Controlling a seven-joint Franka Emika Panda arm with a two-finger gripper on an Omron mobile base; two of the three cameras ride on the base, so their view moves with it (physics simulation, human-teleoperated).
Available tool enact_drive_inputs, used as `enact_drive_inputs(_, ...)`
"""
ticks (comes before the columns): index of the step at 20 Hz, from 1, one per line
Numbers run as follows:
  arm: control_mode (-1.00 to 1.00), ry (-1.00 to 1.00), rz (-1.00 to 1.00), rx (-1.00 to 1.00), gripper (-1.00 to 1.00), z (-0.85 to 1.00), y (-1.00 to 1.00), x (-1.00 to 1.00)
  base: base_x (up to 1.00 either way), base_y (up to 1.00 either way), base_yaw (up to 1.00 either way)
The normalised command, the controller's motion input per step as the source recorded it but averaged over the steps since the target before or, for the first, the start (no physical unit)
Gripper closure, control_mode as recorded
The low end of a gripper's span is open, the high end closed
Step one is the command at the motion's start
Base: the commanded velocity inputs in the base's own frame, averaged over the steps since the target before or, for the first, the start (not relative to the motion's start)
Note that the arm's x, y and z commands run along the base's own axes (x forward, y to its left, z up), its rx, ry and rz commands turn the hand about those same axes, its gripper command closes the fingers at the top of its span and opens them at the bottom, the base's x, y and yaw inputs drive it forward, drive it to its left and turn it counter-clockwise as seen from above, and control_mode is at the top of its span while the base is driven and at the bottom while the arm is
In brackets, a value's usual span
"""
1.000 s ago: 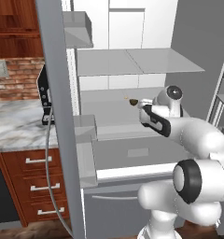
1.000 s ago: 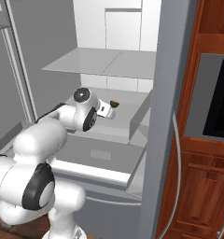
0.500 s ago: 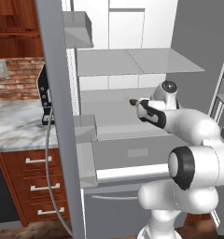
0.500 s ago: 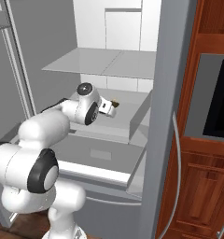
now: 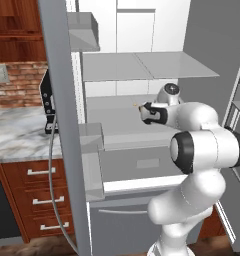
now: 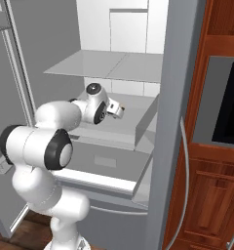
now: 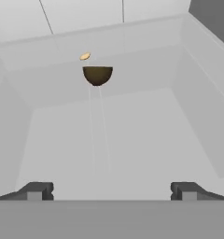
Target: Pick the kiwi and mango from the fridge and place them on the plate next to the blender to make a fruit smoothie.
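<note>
The jaws point(image 7: 111, 190) stand wide apart with nothing between them, the two dark tips at either side of the hand view's bottom edge, and they point along the grey shelf point(image 7: 132, 135) toward the back of the fridge point(image 5: 142, 30). Well ahead of them, near the rear wall, sits the kiwi point(image 7: 97, 74), a small dark-brown rounded shape resting on the shelf. Just beyond it, a little to its left in the hand view, a small orange-yellow sliver point(image 7: 85, 56) shows; it may be the mango, but it is too small to tell.

The kiwi probably handles as a light, small fruit, firm enough for a gentle squeeze yet soft if clamped hard, and round enough to roll or slip sideways. The best hold looks to be across its widest middle, one finger on each flank, centred so it cannot squirt out.

From the base views, the white arm point(image 5: 202, 145) reaches in between the open fridge doors. To the left lies a marble counter point(image 5: 17, 132).
</note>
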Motion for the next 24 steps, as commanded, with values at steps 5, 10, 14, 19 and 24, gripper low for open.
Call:
enact_drive_inputs(5, -1.0, 0.0, 0.0, -0.05, -1.0, -0.3, 0.0, 0.45, 0.0, 0.0, 0.0)
enact_drive_inputs(10, -1.0, 0.01, 0.0, -0.03, -1.0, -0.2, 0.0, 0.49, 0.0, 0.0, 0.0)
enact_drive_inputs(14, -1.0, 0.02, 0.0, 0.0, -1.0, -0.08, 0.0, 0.51, 0.0, 0.0, 0.0)
enact_drive_inputs(19, -1.0, 0.02, 0.0, 0.0, -1.0, -0.09, 0.0, 0.51, 0.0, 0.0, 0.0)
enact_drive_inputs(24, -1.0, 0.02, 0.0, 0.0, -1.0, -0.19, 0.0, 0.53, 0.0, 0.0, 0.0)
